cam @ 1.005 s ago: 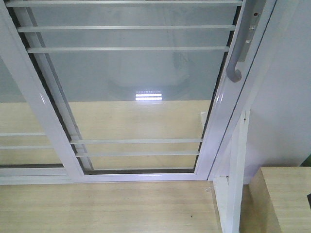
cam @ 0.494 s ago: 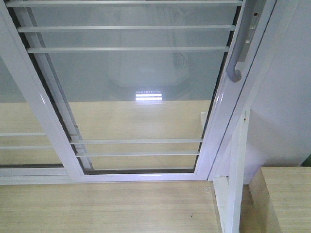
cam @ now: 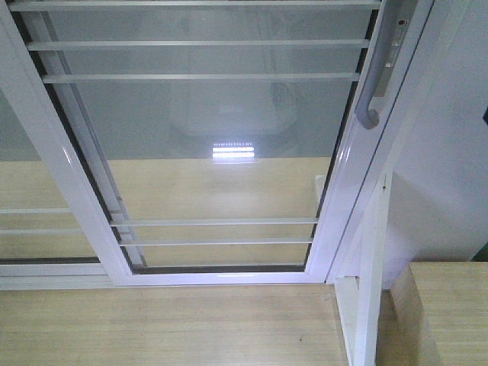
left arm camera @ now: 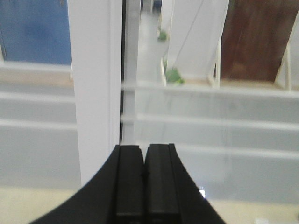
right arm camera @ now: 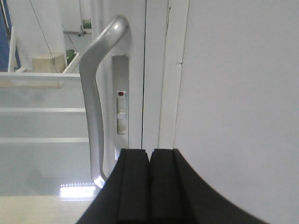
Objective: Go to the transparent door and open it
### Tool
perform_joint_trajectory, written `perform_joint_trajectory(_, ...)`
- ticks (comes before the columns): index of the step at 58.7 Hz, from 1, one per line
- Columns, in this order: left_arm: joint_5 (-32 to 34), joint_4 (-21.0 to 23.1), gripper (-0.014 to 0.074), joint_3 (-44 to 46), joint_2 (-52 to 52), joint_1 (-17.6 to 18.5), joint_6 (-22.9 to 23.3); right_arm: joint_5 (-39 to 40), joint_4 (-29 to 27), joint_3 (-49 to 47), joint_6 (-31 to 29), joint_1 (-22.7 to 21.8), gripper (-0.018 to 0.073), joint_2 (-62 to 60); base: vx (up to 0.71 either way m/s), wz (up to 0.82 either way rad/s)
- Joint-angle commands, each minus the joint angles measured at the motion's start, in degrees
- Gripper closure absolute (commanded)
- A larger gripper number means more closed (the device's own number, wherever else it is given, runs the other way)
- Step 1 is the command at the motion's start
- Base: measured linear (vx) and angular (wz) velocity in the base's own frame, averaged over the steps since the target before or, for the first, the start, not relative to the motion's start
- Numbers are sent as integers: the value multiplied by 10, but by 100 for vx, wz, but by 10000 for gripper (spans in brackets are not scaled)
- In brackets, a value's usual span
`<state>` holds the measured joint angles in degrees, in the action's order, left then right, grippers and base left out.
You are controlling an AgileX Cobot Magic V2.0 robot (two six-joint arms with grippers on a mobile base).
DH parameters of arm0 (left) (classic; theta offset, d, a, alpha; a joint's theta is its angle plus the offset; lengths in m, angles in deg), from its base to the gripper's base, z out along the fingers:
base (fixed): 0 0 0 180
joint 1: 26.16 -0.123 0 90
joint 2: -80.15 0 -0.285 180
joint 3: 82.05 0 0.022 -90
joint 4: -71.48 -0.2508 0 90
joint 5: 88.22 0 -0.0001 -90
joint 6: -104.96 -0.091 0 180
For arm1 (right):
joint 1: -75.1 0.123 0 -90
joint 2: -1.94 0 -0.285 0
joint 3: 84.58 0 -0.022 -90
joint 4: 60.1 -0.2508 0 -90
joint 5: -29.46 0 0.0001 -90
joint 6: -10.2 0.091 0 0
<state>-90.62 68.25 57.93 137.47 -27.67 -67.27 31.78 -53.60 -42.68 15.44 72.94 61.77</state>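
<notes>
Facing the transparent door [cam: 213, 152] at close range in the front view: it fills most of the frame, white frame, thin horizontal bars above and below the clear pane. The curved grey handle [cam: 371, 84] sits on the door's right stile, upper right of the pane. That stile lies against the white jamb [cam: 374, 252], no gap seen, so the door reads as closed. A second white-framed panel [cam: 30, 221] overlaps behind the door's left stile. Only a small dark bit of the right arm shows here, at the right edge.

Left wrist view: left gripper [left arm camera: 143, 184] has its black fingers pressed together, holding nothing. It points at a white upright [left arm camera: 93, 79], with blurred bars on either side. Which stile this is, cannot tell. Handle not visible here.

Right wrist view: right gripper [right arm camera: 149, 186] also clenched on nothing, fingers pressed together. The handle [right arm camera: 96, 102] stands just left of the fingertips and beyond them, apart, not touched. A small latch slot with a red dot [right arm camera: 121, 112] lies between handle and stile edge.

Judgement: approach looks essentially done. Left to do: spread the right fingers, take the handle, slide the door leftward away from the jamb. Whether the latch is locked, cannot tell.
</notes>
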Motion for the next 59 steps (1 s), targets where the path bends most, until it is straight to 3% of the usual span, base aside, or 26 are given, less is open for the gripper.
perform_joint_trajectory(1,48,1,586,21,37,-1,3,74,5,-20,1,2,506,27,0,0)
perform_joint_trajectory(12,51,1,498,21,92,-1,3,107,7,-20,1,2,350,66,0,0)
perform_joint_trajectory(20,63,1,335,21,109,-1,2,108,7,-20,1,2,174,71,0,0)
perform_joint_trajectory(28,76,1,150,21,112,-1,2,102,4,-20,4,2,76,71,0,0)
perform_joint_trajectory(39,71,12,35,21,111,-1,8,67,7,-20,3,5,64,72,0,0)
perform_joint_trajectory(59,32,11,37,21,111,-1,7,81,9,-53,1,59,64,152,0,0)
